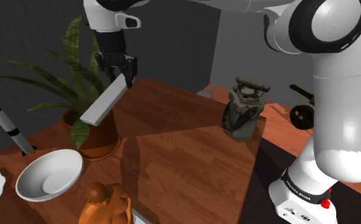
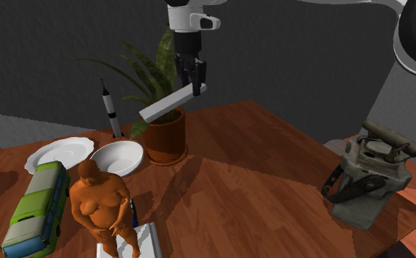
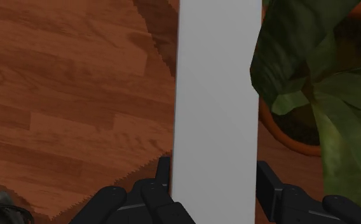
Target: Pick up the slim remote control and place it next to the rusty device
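Item: all-black two-finger gripper (image 1: 123, 75), raised over the table, fingers pinching one end of the plain pale grey, slim flat remote (image 1: 103, 102). The clasped end is hidden between them. The free end slants down over the terracotta potted plant (image 1: 103, 137); contact with the leaves cannot be made out.

Brown wooden tabletop (image 1: 173, 159): bare between potted plant and device.

Grey-green, rusty, iron-shaped device (image 1: 243, 109): upright near the table's far edge, well apart from the remote.
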Controlling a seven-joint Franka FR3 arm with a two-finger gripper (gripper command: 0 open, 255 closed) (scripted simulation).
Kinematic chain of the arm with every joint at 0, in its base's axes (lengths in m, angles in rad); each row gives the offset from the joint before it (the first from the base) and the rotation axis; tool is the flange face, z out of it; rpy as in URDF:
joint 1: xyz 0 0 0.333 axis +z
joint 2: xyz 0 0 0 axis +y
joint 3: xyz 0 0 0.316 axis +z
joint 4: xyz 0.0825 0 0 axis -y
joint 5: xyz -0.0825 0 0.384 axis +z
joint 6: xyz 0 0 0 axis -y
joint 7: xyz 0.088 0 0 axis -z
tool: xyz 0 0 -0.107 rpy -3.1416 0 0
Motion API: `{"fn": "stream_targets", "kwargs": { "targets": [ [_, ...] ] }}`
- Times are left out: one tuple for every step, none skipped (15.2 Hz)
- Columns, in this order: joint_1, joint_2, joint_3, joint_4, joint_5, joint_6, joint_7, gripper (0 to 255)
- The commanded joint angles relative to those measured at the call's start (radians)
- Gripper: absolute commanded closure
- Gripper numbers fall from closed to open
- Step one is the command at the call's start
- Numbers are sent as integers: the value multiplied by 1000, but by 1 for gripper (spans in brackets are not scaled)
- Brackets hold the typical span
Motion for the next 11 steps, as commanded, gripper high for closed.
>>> {"fn": "stream_targets", "kwargs": {
  "targets": [
    [9,6,0,40,-3,-34,-1,255],
    [14,11,0,62,-5,-51,-2,255],
    [20,16,-1,84,-8,-68,-3,255],
    [26,22,-2,108,-11,-85,-3,255],
    [33,29,-2,133,-15,-103,-4,255],
    [41,36,-3,159,-18,-121,-5,255],
    [49,45,-4,186,-23,-140,-5,255],
    [58,54,-6,216,-28,-160,-6,255],
    [58,54,-6,217,-28,-161,-6,255],
    [10,-15,5,110,5,-120,-13,255],
    [-33,-77,15,19,35,-87,-24,255]
  ]
}}
